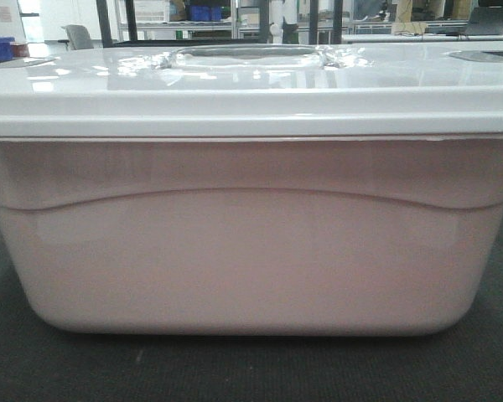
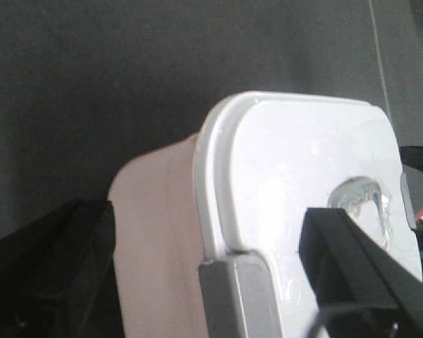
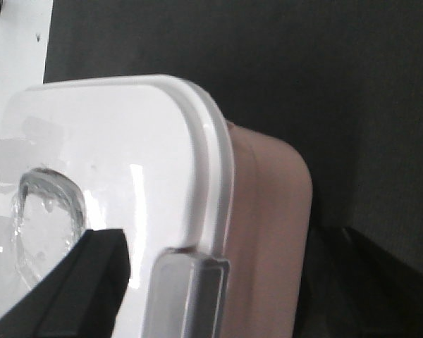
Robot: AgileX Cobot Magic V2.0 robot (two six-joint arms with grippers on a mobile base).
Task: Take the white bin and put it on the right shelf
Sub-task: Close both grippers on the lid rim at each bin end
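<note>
Partly within left gripper (image 2: pixel 206 243): white bin (image 1: pixel 251 251)

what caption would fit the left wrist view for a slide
Left wrist view: the lidded white bin, grey latch at its near end, sitting on a dark surface.

White bin (image 1: pixel 251 251): translucent pinkish-white plastic body, smooth, with a soft sheen. Lid (image 1: pixel 251 92): glossy white plastic, mirroring the room's lights. End latch (image 2: pixel 236 296): grey plastic, satin finish. Surface (image 1: pixel 251 368) beneath: dark grey, matt, finely grained like felt or short-pile cloth.
</note>
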